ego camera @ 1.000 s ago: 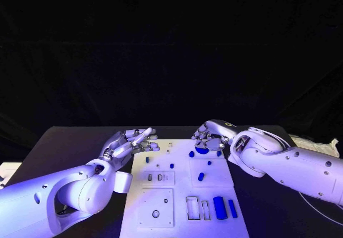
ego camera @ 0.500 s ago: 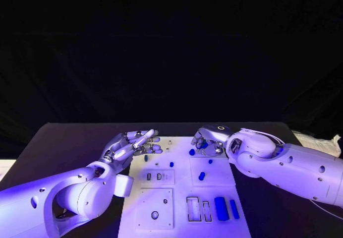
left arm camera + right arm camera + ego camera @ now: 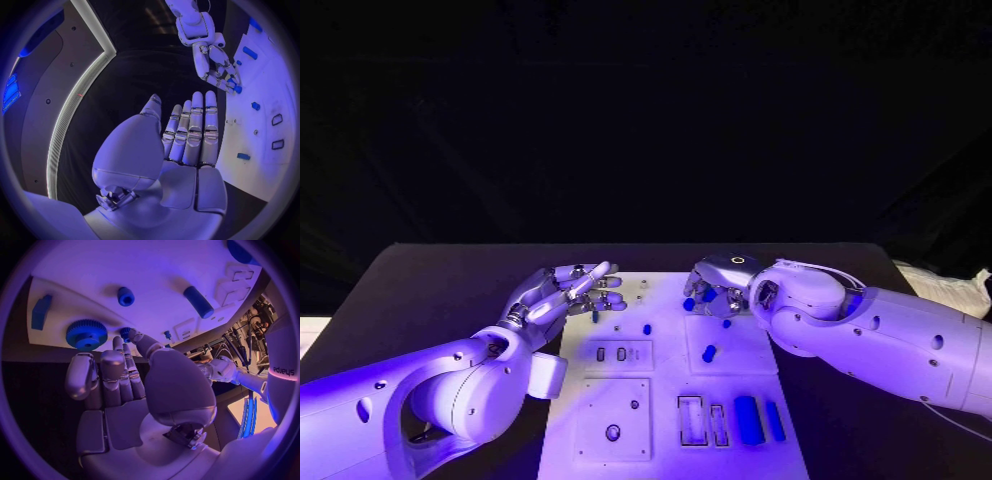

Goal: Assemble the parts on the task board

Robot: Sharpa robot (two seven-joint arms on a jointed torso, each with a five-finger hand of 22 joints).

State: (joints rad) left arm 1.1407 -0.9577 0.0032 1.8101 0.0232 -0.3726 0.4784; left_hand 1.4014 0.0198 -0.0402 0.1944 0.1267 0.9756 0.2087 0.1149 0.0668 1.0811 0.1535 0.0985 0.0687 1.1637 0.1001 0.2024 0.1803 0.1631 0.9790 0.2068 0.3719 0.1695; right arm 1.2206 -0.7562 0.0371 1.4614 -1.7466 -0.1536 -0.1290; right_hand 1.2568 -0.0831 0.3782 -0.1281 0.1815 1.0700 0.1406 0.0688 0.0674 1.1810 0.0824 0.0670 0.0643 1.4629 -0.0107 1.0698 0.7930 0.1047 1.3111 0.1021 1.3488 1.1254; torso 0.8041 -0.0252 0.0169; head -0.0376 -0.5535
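Note:
The white task board [image 3: 661, 445] lies in the middle of the black table. My right hand [image 3: 718, 288] hovers low over its far end with the fingers pointing down. Just beyond the fingertips a blue gear [image 3: 86, 334] lies flat on the board [image 3: 156, 270]. A small blue peg [image 3: 127, 332] sits between my thumb tip and a fingertip; whether they pinch it is unclear. My left hand [image 3: 567, 290] floats at the board's far left corner, palm facing sideways, fingers straight [image 3: 194, 130] and holding nothing.
A blue cylinder [image 3: 708, 352] and a small peg [image 3: 646, 329] rest mid-board. Two long blue blocks [image 3: 747, 420] stand near the front right beside empty slots [image 3: 688, 420]. More blue pieces, a peg [image 3: 126, 296] and a cylinder [image 3: 199, 301], lie ahead of my right hand.
The right hand has sunk toward the board's far end and its forearm has swung inward. The left hand has barely moved. The head view has shifted slightly.

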